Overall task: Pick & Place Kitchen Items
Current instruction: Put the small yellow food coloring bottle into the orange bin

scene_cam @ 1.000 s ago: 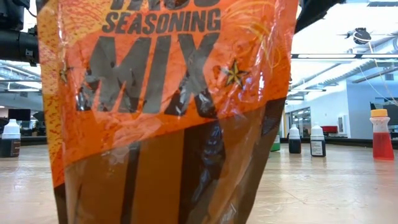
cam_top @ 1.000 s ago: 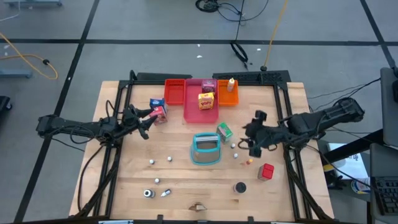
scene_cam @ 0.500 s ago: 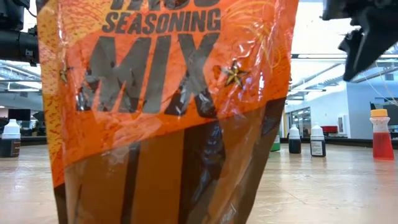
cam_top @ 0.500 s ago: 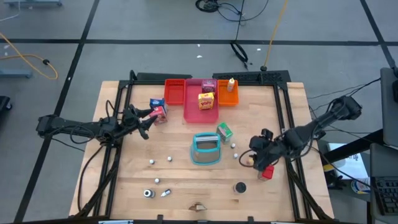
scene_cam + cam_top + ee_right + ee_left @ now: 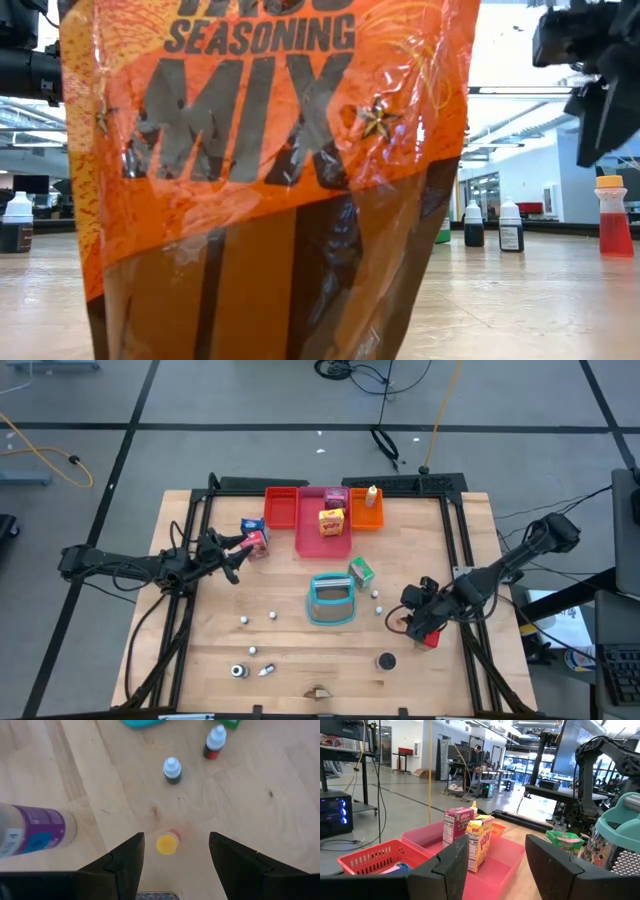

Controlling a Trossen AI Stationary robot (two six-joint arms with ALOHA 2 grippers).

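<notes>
**A:** Where is the right gripper (image 5: 408, 622)?

**B:** Low over the right half of the worktop (image 5: 200, 650), pointing down. Its fingers (image 5: 125, 862) stand apart with nothing between them. Seen past them, a small bottle with a yellow cap (image 5: 166, 843) sits on the wood right under the gap. The red cube (image 5: 431, 638) is just beside that gripper, partly hidden by the arm.

**A:** Anything else close by?

**B:** Two tiny white-capped bottles, one (image 5: 172, 770) nearer and one (image 5: 214, 741) farther off toward the teal basket (image 5: 331, 600). A jar with a purple label (image 5: 32, 830) stands upright near the fingers.

**A:** And the left gripper (image 5: 236, 555)?

**B:** It waits at the left side, fingers (image 5: 451, 865) spread and empty, next to a red-and-blue carton (image 5: 255, 538) that rests on the worktop.

**A:** The trays?

**B:** Three at the far edge. The pink tray (image 5: 311, 540) holds a yellow-and-pink carton (image 5: 479, 841) and a darker pink one (image 5: 456, 826), standing side by side. A whitish bottle (image 5: 372, 496) stands in the orange tray (image 5: 368, 519). The red tray (image 5: 282, 510) is left of them. A green carton (image 5: 361, 571) lies just beside the basket.

**A:** The level view?

**B:** An orange seasoning packet (image 5: 260, 170) fills most of it.
</notes>
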